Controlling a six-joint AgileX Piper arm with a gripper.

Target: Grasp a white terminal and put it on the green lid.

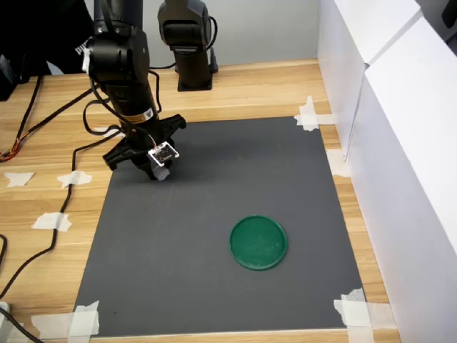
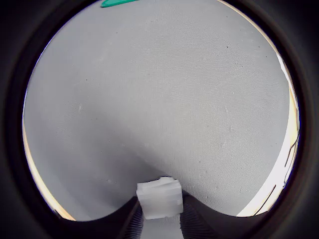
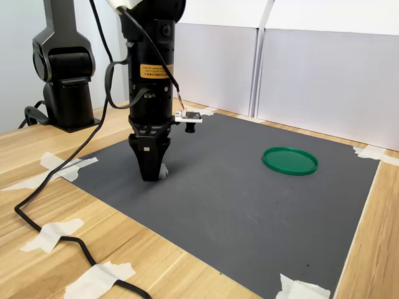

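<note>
A wooden table is seen in both exterior views, most of it covered by a dark grey mat whose corners are fixed with white tape pieces. White panels are set along the first exterior view's right edge. The black arm is placed in the upper left of the first exterior view and is pointed down at the mat near its upper left corner; in the second exterior view it is seen left of centre. The green lid is laid flat on the mat, right of centre and low in the first exterior view, well apart from the arm. The gripper is lowered to the mat surface. In the wrist view the white terminal is shown pinched between the two dark fingers, which are closed against its sides; it lies at the mat's surface, far from the lid.
</note>
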